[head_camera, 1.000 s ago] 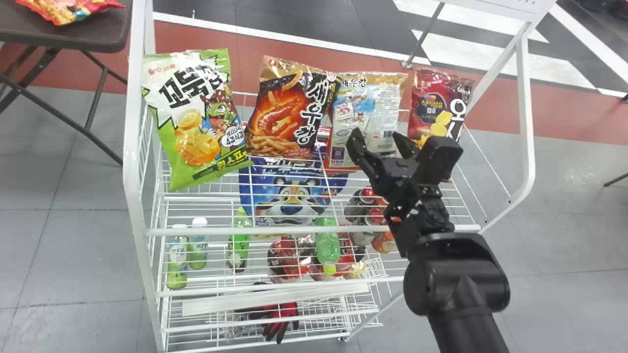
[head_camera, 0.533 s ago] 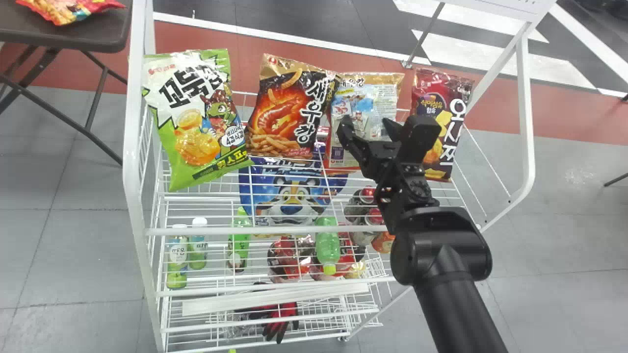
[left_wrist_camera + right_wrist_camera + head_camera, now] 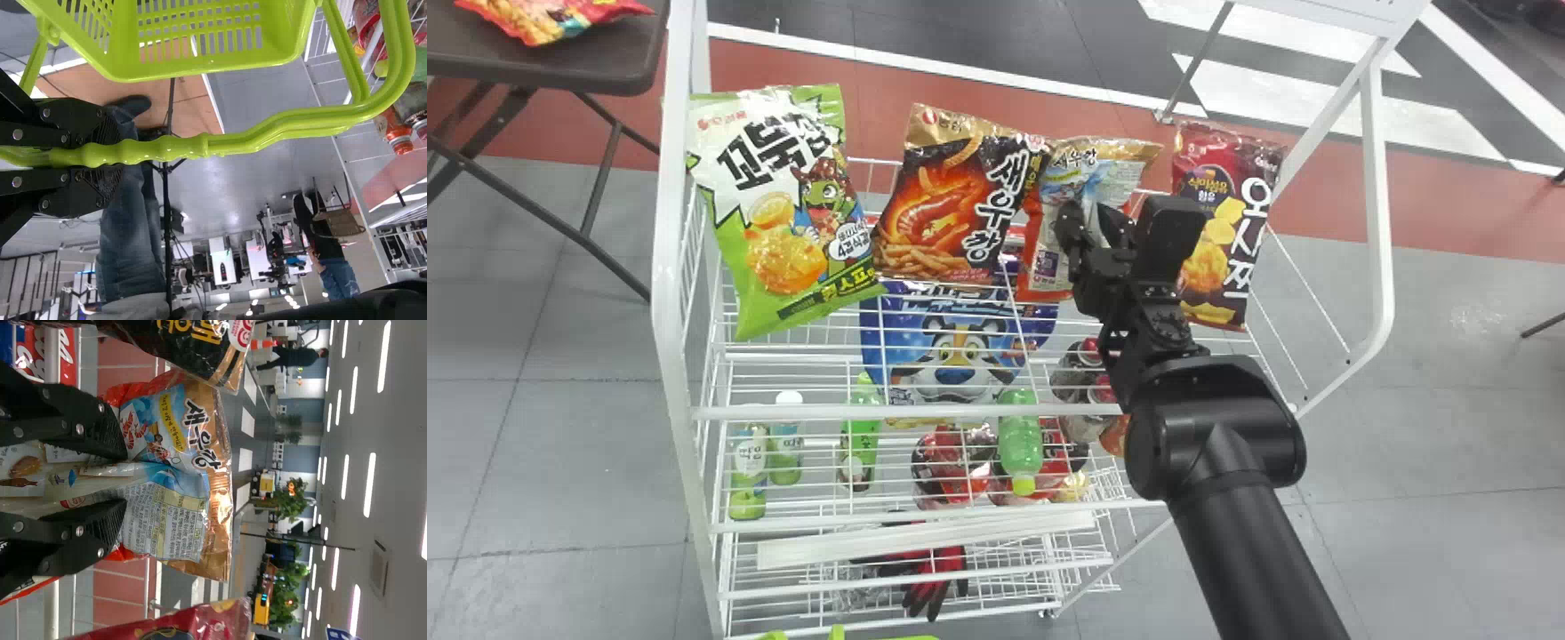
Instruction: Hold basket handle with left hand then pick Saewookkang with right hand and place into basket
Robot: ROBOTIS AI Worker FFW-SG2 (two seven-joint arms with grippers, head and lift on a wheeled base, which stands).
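I see the right pincer (image 3: pixel 1092 222) pinching the Saewookkang (image 3: pixel 175 513), a shiny gold-topped, red-edged bag, its pale-blue panel creased; the left pincer (image 3: pixel 110 155) grips the lime-green basket handle (image 3: pixel 267 131).

Head view down over the rack (image 3: pixel 783 413); wrist views close-up

Four upright bags (image 3: pixel 1096 182), two white-capped bottles (image 3: pixel 786 449), one basket (image 3: pixel 200 65)
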